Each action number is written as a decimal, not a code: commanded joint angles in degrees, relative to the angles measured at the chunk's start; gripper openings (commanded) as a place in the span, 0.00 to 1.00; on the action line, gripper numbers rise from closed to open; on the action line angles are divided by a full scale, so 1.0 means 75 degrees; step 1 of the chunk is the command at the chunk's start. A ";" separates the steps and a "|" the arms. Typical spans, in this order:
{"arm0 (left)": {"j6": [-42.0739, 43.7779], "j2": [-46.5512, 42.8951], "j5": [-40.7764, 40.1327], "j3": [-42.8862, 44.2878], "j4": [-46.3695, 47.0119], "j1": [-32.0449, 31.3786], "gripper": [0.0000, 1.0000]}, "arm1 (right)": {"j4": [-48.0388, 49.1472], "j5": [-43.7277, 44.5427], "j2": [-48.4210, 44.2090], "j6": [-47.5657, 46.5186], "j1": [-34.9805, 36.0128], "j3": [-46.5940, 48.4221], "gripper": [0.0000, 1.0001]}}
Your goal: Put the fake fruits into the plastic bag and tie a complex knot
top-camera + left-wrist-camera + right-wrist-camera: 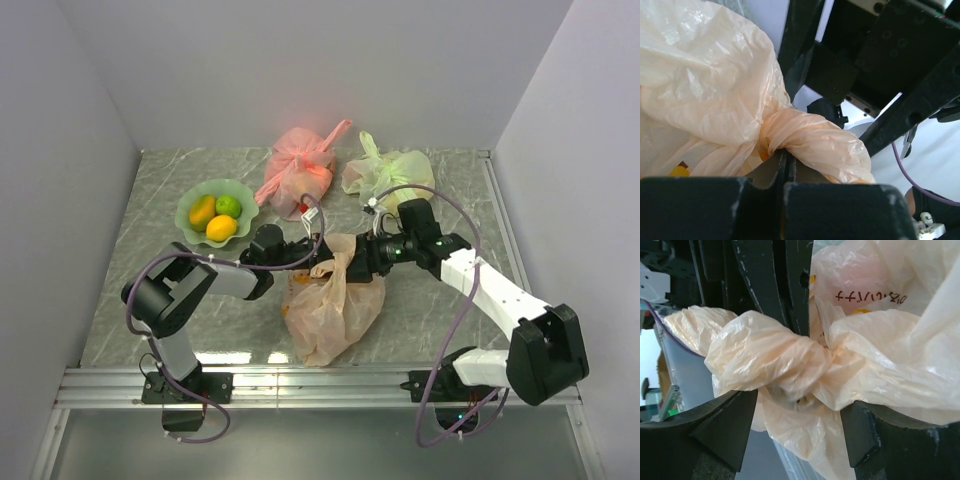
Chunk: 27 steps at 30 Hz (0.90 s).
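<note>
The pale orange plastic bag [335, 305] lies at the table's middle, its handles twisted into a knot [790, 357] held up between both grippers. My left gripper [303, 250] is shut on a twisted handle end [815, 142]; the jaws meet with plastic pinched between them in the left wrist view [786, 161]. My right gripper [362, 258] is open, its fingers [722, 425] spread either side of the knot, with loose plastic hanging between them. Something yellow [678, 171] shows through the bag. Three fake fruits [218, 213], orange, green and yellow, lie in a dish.
The pale green scalloped dish [190, 225] stands at the back left. A pink-red tied bag [298, 170] and a light green tied bag [392, 175] lie at the back. White walls close the table on three sides.
</note>
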 commanded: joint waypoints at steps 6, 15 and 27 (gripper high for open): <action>-0.0612 0.0195 0.0430 0.0445 0.1585 -0.0087 0.00 | 0.1353 -0.0466 0.0776 0.1000 0.0209 0.0196 0.74; -0.0295 0.0218 0.0008 0.0234 0.1291 -0.0193 0.00 | 0.2465 -0.1029 0.0988 0.2171 0.0524 0.0281 0.74; -0.0636 0.0571 0.0149 0.0469 0.1808 -0.0298 0.00 | 0.3430 -0.1463 0.1128 0.2326 0.0572 -0.0178 0.70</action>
